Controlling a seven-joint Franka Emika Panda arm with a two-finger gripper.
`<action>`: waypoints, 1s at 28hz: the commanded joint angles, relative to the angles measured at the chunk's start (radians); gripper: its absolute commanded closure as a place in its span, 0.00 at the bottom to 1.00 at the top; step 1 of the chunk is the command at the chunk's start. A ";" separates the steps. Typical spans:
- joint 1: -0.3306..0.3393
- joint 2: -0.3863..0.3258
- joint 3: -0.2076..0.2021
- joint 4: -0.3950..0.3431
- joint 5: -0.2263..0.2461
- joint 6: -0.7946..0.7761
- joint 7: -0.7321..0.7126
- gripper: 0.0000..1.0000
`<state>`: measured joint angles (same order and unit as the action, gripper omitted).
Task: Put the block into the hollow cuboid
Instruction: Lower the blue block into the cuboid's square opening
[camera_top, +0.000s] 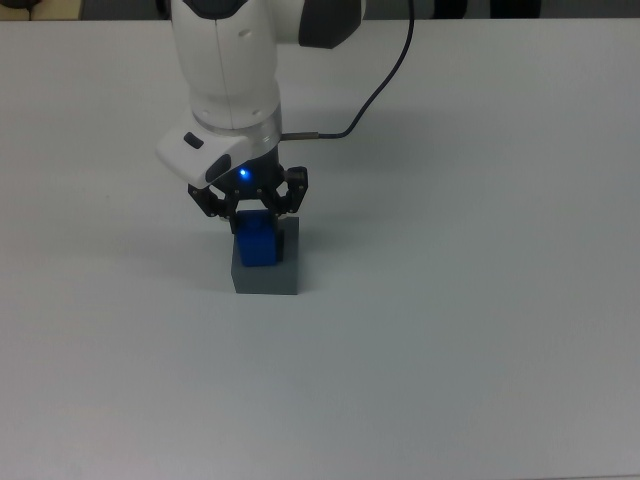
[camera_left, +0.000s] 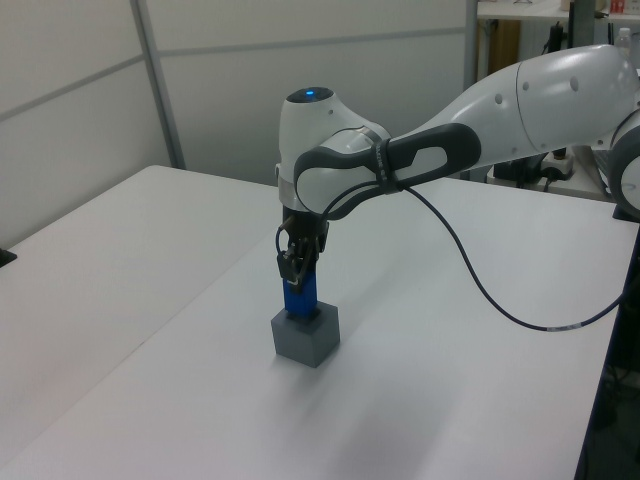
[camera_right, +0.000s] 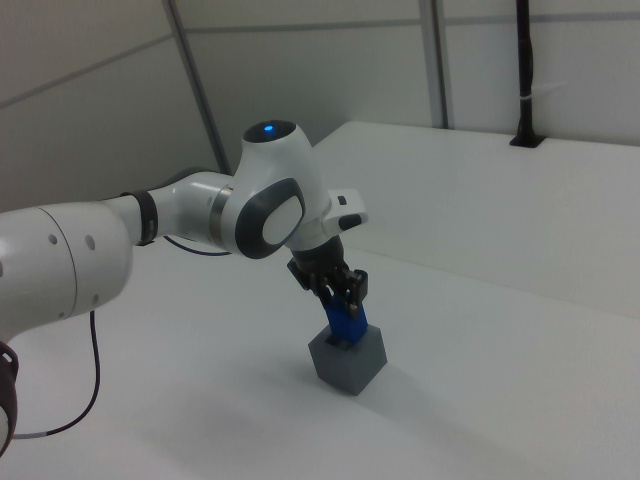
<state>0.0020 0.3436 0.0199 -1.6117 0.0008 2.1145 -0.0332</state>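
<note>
Gripping block (camera_top: 257, 243) above hollow cuboid (camera_top: 268, 281)

Bare table (camera_top: 480, 330) lies all round the gripper (camera_top: 250, 212); only the grey box (camera_top: 285, 275) stands directly beneath it.

The block (camera_top: 257, 243) is showing a bright, plain blue, and the hollow cuboid (camera_top: 283, 275) under it is showing a flat mid-grey with no pattern. The hand (camera_top: 250, 203) is showing black with a small blue light glowing on it, while the arm (camera_left: 520, 100) behind it is showing glossy white with dark grey bands. A black cable (camera_left: 470, 280) is trailing over the pale, unmarked off-white worktop (camera_top: 480, 300).
</note>
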 joint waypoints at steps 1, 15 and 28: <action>0.007 -0.009 0.006 0.007 0.008 -0.008 -0.002 0.85; 0.001 -0.020 0.008 -0.031 -0.002 -0.021 0.139 0.85; 0.001 -0.032 0.000 -0.042 -0.018 -0.071 0.128 0.78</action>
<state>0.0021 0.3427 0.0268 -1.6314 -0.0025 2.0830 0.0846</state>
